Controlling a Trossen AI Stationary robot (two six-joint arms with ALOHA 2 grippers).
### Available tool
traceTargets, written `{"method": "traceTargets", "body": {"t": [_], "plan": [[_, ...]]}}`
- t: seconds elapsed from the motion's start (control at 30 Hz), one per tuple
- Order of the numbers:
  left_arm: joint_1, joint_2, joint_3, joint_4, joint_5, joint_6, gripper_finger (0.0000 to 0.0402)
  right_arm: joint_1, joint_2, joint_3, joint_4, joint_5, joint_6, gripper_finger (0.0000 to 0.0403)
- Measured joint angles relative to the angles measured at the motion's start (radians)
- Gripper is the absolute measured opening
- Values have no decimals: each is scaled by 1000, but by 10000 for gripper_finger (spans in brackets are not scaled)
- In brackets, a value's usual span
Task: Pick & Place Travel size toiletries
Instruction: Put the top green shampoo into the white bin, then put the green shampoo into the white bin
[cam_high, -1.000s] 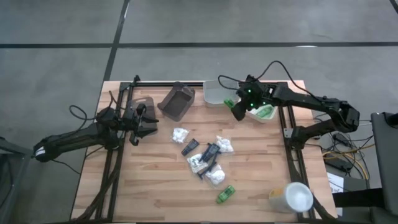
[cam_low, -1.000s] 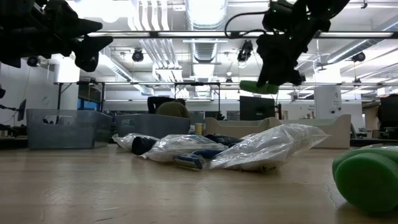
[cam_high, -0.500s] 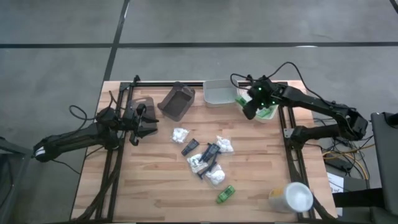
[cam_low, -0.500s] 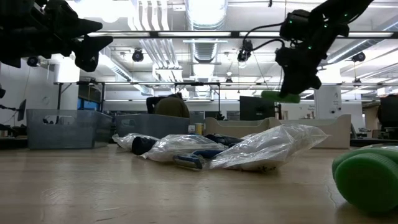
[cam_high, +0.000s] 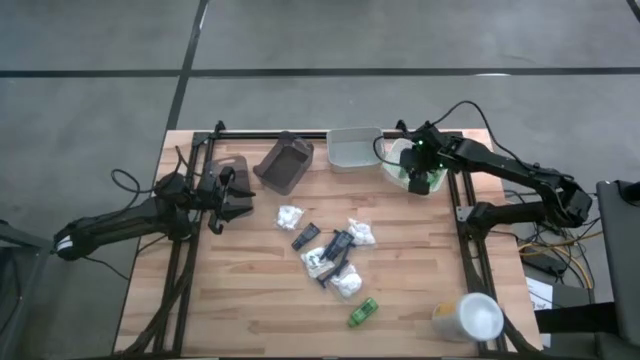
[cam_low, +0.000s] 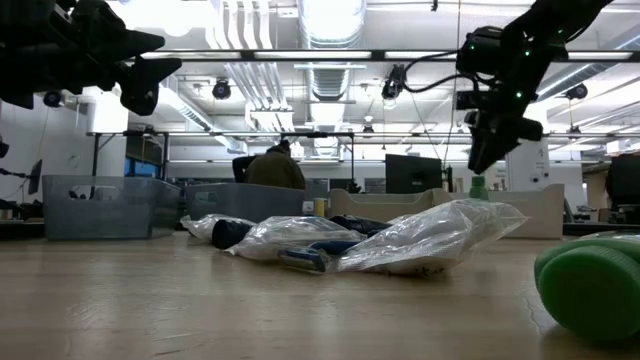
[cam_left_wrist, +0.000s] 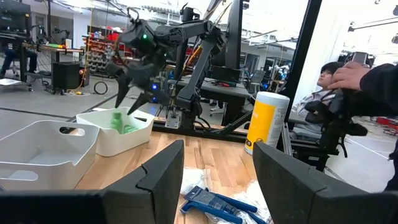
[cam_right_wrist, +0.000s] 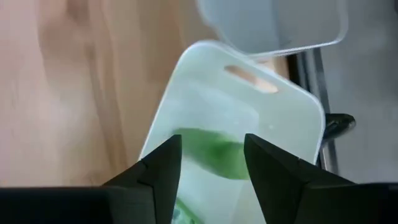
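I have the right gripper (cam_high: 421, 176) over the white tray (cam_high: 393, 167) at the upper right of the high view, fingers spread with nothing between them; a green bottle (cam_right_wrist: 211, 152) lies in the tray beneath. To finish this drop well, I would lift straight up before swinging away, so a finger does not catch the tray wall. The remaining toiletries (cam_high: 335, 255) sit piled mid-surface, with one green bottle (cam_high: 363, 312) apart toward the lower edge. The left gripper (cam_high: 232, 196) waits half open at the left side.
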Motion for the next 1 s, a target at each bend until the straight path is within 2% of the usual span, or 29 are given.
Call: {"method": "traceTargets", "body": {"t": [0.2,0.27,0.5,0.73,0.87,1.0], "plan": [[0,0,0,0,0,0,198,-12,37,0,-24,166,-18,138],[0,0,0,0,0,0,198,-17,40,0,-24,182,-10,129],[0,0,0,0,0,0,198,-16,21,0,-31,176,55,103],[0,0,0,0,0,0,198,-10,-52,0,-44,168,186,89],[0,0,0,0,0,0,198,3,-104,0,-74,118,285,101],[0,0,0,0,0,0,198,17,-146,0,-89,56,380,131]]}}
